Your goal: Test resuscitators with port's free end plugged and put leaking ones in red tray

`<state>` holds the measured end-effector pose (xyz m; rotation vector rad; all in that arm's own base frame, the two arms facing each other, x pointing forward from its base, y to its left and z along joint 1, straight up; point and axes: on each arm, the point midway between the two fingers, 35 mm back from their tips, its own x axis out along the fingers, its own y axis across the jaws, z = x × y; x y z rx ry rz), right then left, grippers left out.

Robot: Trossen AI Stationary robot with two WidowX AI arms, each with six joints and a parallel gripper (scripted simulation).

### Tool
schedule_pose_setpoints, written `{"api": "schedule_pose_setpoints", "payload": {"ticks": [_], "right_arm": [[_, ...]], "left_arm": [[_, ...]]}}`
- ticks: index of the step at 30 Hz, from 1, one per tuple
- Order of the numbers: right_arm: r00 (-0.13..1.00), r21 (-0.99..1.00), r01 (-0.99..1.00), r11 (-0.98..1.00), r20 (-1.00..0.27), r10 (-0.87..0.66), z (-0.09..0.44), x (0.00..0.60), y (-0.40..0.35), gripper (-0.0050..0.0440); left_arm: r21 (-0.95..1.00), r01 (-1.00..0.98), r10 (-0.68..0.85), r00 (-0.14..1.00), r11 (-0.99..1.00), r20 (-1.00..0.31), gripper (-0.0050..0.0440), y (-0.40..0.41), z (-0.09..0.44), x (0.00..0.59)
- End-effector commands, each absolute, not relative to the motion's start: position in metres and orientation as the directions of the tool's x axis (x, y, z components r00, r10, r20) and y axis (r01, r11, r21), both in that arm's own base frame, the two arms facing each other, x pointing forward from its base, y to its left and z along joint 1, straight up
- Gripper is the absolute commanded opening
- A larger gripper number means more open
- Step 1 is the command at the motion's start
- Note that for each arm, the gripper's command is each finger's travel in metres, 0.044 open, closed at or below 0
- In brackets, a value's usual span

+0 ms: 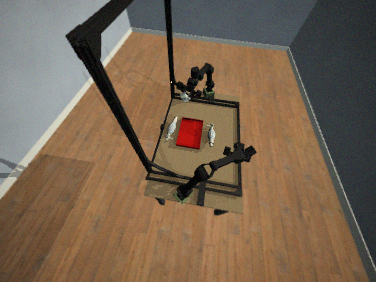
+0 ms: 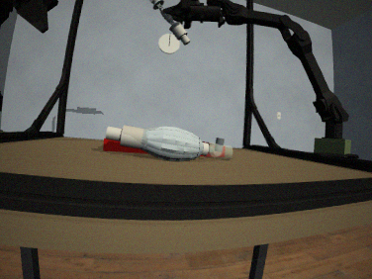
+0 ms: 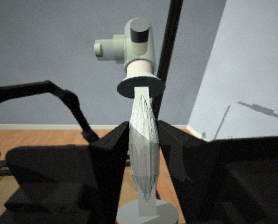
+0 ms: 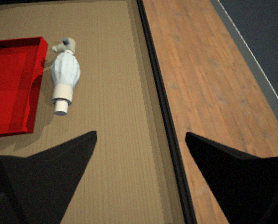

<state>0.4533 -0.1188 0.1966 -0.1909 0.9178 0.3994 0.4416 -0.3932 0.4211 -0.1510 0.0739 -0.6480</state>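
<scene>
Top view only: a second pale, white-ended resuscitator (image 1: 172, 128) lies between the red, boxy tray (image 1: 190, 133) (image 2: 113, 145) (image 4: 40, 65) and the brown table's (image 1: 222, 167) (image 2: 74, 163) (image 4: 115, 100) left edge.
Held resuscitator: pale, ribbed bag (image 1: 185, 96) (image 2: 177, 30) (image 3: 144, 145), squashed thin, up high by the table's top edge.
Left black claw (image 1: 186, 93) (image 2: 169, 15) (image 3: 144, 131): clamped on that bag.
Right black claw (image 1: 240, 153) (image 2: 44, 17) (image 4: 141, 134): fingers wide apart, by the right edge.
Third resuscitator: fat, round, pale blue bag (image 1: 212, 135) (image 2: 173, 142) (image 4: 65, 71), between tray and right edge.
Table: fine lines.
</scene>
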Motion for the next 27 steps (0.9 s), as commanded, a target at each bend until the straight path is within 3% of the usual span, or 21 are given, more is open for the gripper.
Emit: {"api": "schedule_pose_setpoints", "payload": {"ticks": [1, 11, 17, 27], "right_arm": [[0.538, 0.012, -0.416, 0.909, -0.803, 0.257, 0.196, 0.453, -0.118, 0.0440], [0.538, 0.012, -0.416, 0.909, -0.803, 0.257, 0.196, 0.453, -0.118, 0.0440], [0.538, 0.012, -0.416, 0.909, -0.803, 0.257, 0.196, 0.453, -0.118, 0.0440], [0.541, 0.009, -0.415, 0.910, -0.802, 0.254, 0.197, 0.453, -0.118, 0.0440]], "left_arm": [[-0.166, 0.586, -0.602, 0.797, 0.793, -0.060, 0.0000, -0.397, 0.406, 0.446], [-0.144, 0.509, -0.519, 0.747, 0.848, -0.416, 0.0000, -0.416, 0.273, 0.461], [-0.144, 0.509, -0.519, 0.747, 0.848, -0.416, 0.0000, -0.416, 0.273, 0.461], [-0.047, 0.434, -0.322, 0.588, 0.900, -0.742, 0.0000, -0.408, 0.128, 0.448]]}}
